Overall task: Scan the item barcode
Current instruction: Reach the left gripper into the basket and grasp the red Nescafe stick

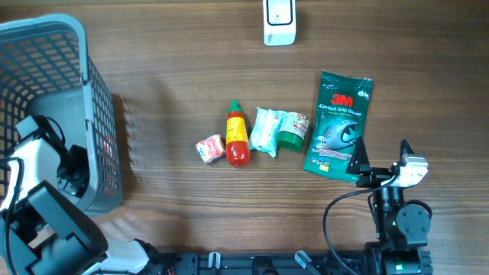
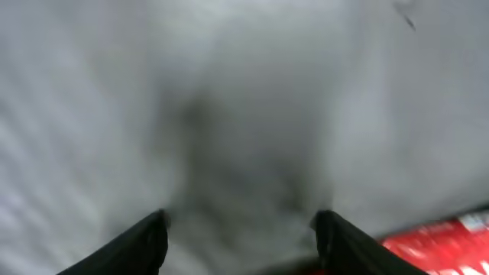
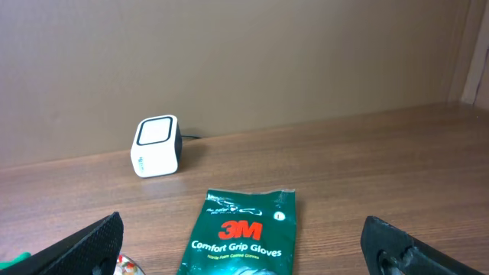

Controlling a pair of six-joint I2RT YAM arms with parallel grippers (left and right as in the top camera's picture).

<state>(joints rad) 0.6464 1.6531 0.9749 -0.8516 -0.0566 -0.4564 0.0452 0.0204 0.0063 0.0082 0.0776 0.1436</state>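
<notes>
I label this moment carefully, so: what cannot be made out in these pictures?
Left wrist view: blurred grey, so whether the left jaws hold anything is unclear; a red thing is cut by the lower edge.
Overhead: the basket wall and the left arm hide the left jaws; barcodes are too small.
Right wrist view: the glove pack is cut by the lower edge.

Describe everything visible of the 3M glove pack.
The 3M Comfort Grip Gloves pack is a flat, glossy dark green pouch with a red logo, white lettering and a glove picture, its top edge crimped. It lies face up on the wooden table, slightly tilted, top toward the white scanner, just beside a green-capped container. One finger of the open right gripper overlaps its corner nearest the robot in the overhead view; it does not touch the pack.
</notes>
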